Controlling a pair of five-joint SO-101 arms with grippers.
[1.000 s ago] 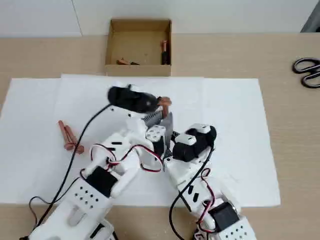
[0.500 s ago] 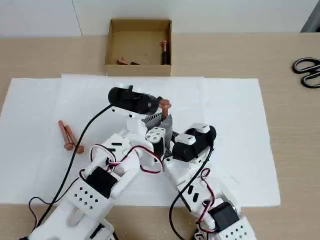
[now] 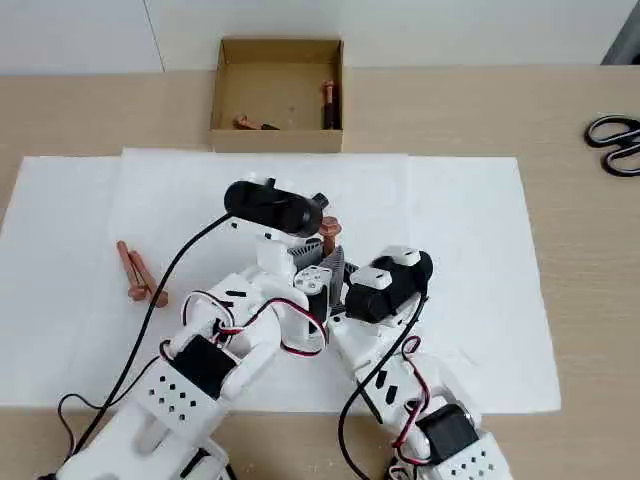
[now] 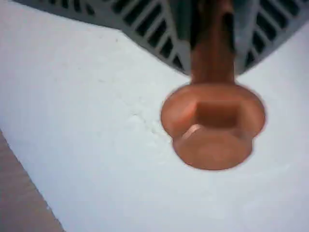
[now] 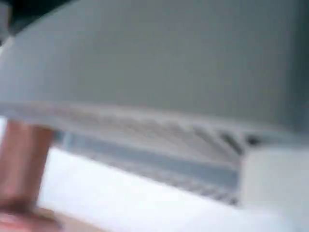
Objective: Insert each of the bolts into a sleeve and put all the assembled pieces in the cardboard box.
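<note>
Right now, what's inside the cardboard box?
The box holds two copper-and-dark pieces: the right piece along its right wall, the near piece by its near wall. That wall hides the floor strip just behind it.

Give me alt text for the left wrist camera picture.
A copper-coloured bolt with a flanged hex head juts toward the camera, its shaft clamped between grey ribbed gripper fingers. Behind it lies white paper, with tan wooden table beyond the paper's edge.

Two white arms, black motors, red, white and black cables, grey slotted pincer fingers
</note>
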